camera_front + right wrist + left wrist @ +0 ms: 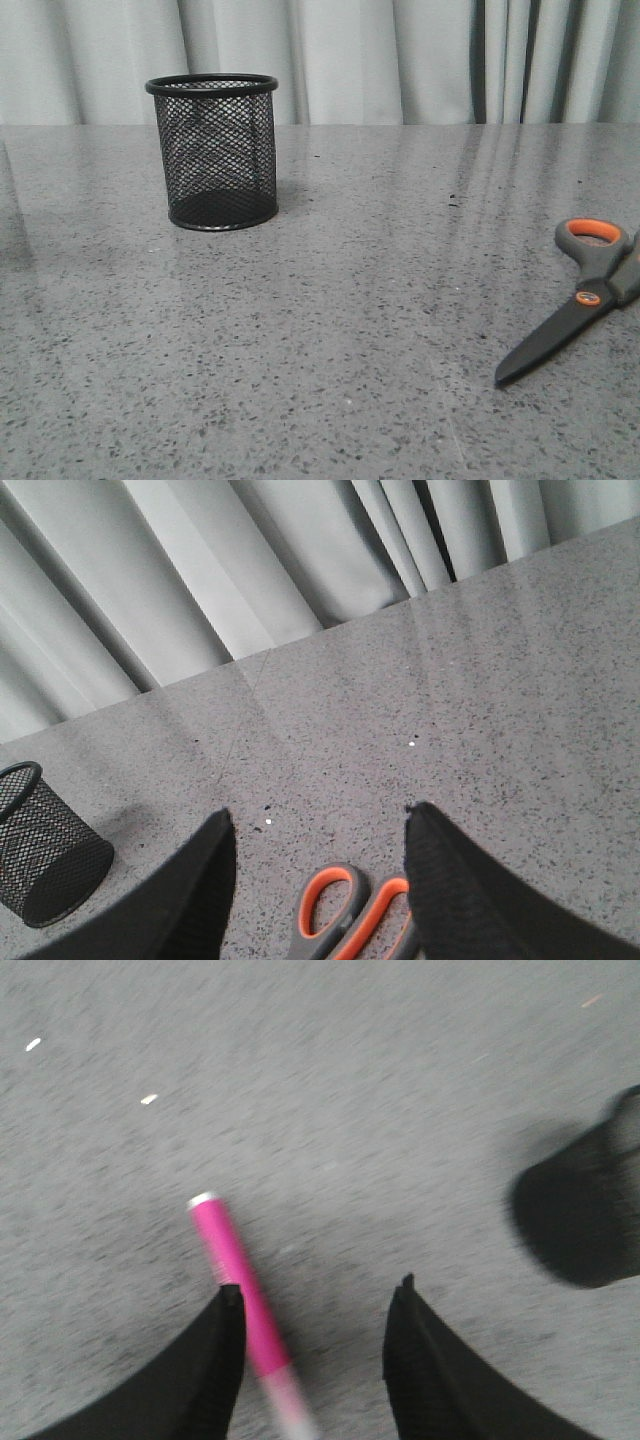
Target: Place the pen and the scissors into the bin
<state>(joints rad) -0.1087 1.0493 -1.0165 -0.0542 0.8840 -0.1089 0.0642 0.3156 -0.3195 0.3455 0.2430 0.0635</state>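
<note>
Left claw (315,1300) hangs released over the pink pen (240,1295), which lies flat on the grey bench (330,300) beside 1 finger, likely lined up for a grasp. Right claw (315,825), also released, hovers above the scissors (575,300). The mesh bin (213,150) stands upright, apparently empty.

Left gripper (315,1305) fingers spread apart at the frame's bottom; right gripper (318,830) likewise spread wide, bottom centre.
</note>
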